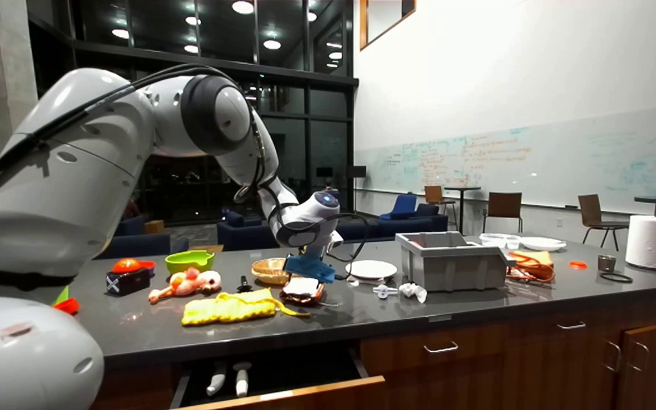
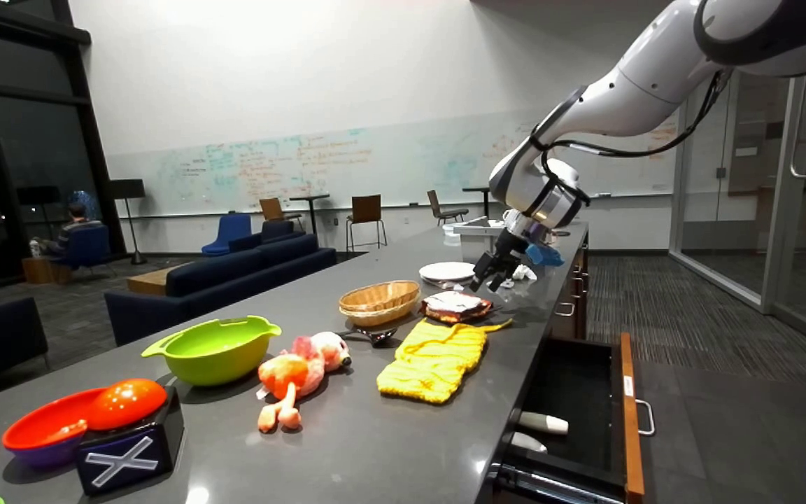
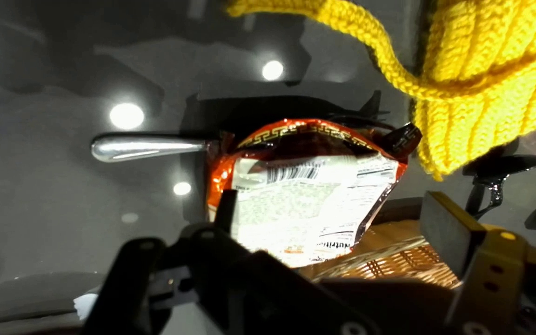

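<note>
One hand (image 2: 485, 282) — jaws spread, packet (image 3: 296, 204) below, basket (image 2: 375, 317) near

Lights (image 1: 271, 44) glow in dark windows (image 1: 225, 34), upper left in an exterior view; in the wrist view, glare dots the desk (image 3: 40, 200) and bleaches the packet (image 3: 291, 204) mid-frame.

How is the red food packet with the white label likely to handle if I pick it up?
The packet would probably be slippery, since its surface is glossy. Its wrinkled red edges suggest thin film that may crumple when pinched. A metal handle lies right by its edge, so pushing might nudge that too.
</note>
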{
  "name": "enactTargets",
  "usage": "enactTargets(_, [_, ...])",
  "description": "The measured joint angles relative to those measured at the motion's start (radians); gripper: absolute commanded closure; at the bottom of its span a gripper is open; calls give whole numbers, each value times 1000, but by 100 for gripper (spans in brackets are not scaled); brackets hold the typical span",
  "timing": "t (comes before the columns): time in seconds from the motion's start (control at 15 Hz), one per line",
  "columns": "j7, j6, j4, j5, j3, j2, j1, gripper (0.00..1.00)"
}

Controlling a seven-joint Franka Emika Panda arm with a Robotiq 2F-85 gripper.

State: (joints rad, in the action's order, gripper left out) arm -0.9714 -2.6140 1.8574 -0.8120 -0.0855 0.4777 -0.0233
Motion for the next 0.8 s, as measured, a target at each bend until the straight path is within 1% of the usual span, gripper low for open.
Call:
enactTargets(0.4, [47,0,-18,86,-9,13,-6,0])
enactTargets(0.8, [126,10,-89,170,-23,80,-38,0])
